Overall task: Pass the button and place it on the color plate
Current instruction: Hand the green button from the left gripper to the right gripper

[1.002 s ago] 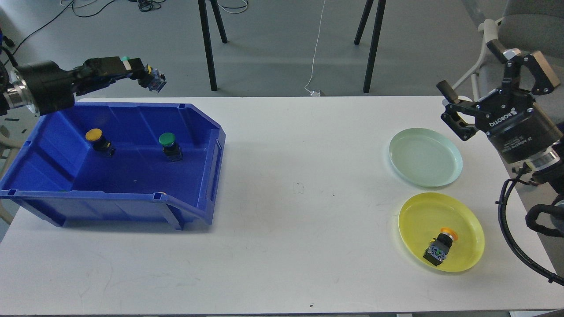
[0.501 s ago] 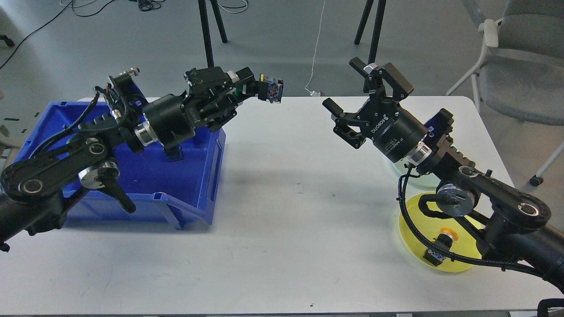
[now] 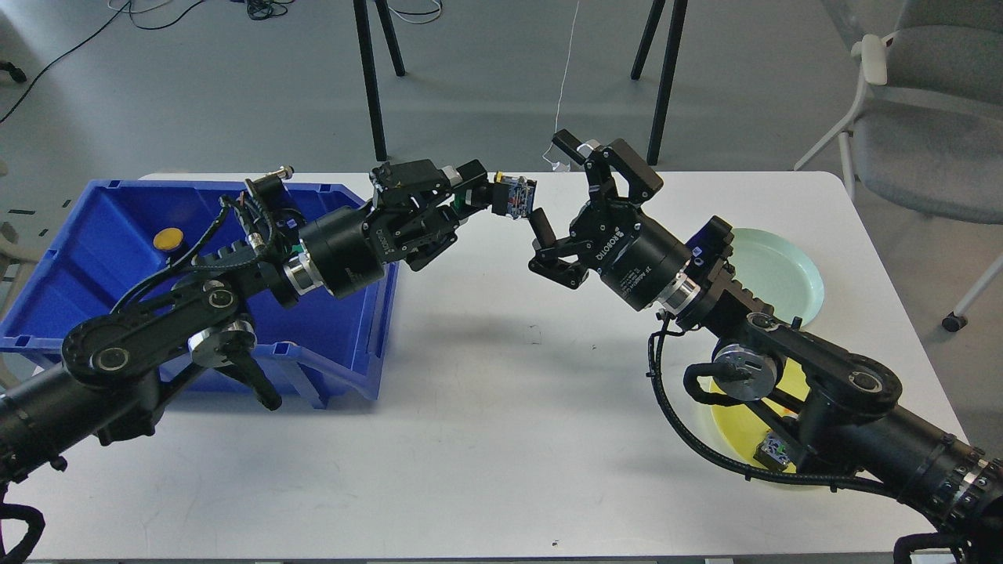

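My left gripper (image 3: 487, 194) is shut on a button (image 3: 513, 197), holding it in the air above the middle of the white table (image 3: 486, 407). My right gripper (image 3: 553, 186) is open, its fingers (image 3: 541, 227) spread just to the right of the held button, not touching it. A yellow-capped button (image 3: 167, 239) lies in the blue bin (image 3: 102, 235). The pale green plate (image 3: 776, 270) and the yellow plate (image 3: 740, 423) are at the right, partly hidden by my right arm. A button (image 3: 772, 450) lies on the yellow plate.
The blue bin fills the left side of the table, under my left arm. Black stand legs (image 3: 368, 78) and a grey chair (image 3: 932, 117) stand behind the table. A white cable (image 3: 560, 94) hangs at the back.
Both arms have moved toward the table's middle. My left gripper carried the button further right and my right gripper came left to meet it.
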